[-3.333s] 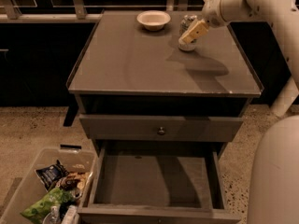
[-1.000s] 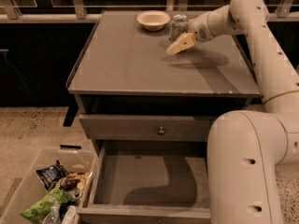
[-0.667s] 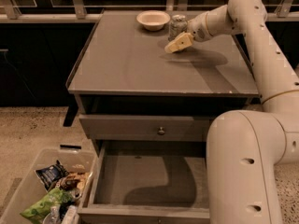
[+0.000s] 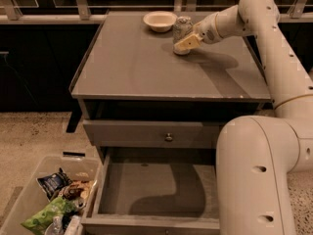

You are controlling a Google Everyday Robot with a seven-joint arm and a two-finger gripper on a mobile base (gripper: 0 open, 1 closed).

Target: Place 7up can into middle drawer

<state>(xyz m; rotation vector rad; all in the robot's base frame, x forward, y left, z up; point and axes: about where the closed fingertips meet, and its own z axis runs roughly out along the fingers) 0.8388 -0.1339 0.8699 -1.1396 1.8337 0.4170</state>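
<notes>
One camera view takes in the whole scene. On the cabinet top (image 4: 146, 67), toward 1 o'clock, the 7up can (image 4: 181, 26) stands upright, just beside a cream bowl (image 4: 160, 20) at its 10 o'clock. The gripper (image 4: 185, 43) reaches in from 3 o'clock and sits against the can's lower side, touching it or nearly so. Whether it has closed on the can I cannot tell.

Below, a closed drawer front with a small knob (image 4: 168, 137) sits above the middle drawer (image 4: 146, 185), which is pulled out at 6 o'clock with a bare floor. A plastic bin (image 4: 44, 164) of snack packets sits at 8 o'clock.

The step in hand looks like the grasp, and nothing is in the drawer yet. Next would come a firm hold on the can, a lift clear of the bowl, then a carry toward 6 o'clock past the cabinet edge and down onto the drawer floor.
</notes>
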